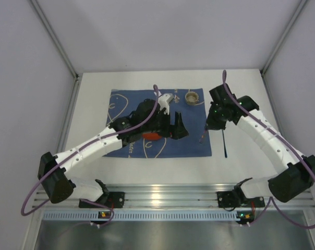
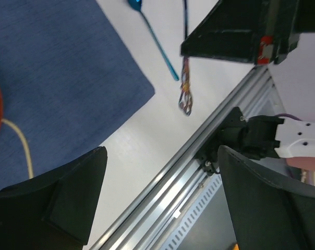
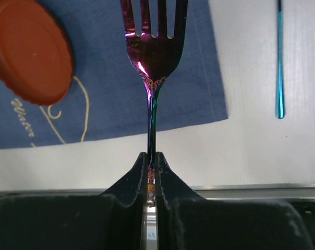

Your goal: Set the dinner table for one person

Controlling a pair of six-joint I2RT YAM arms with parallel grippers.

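Observation:
My right gripper is shut on the handle of an iridescent fork, which it holds above the white dinner table beside the right edge of the blue mat. The fork's handle end hangs below that gripper in the left wrist view. Above the mat, my left gripper stands open and holds nothing. A red plate lies on the mat, partly hidden under the left arm. On the bare table right of the mat lies a teal spoon.
A small beige cup stands at the mat's far right corner. The metal rail with both arm bases runs along the near edge. Grey walls close the table on the left, right and back.

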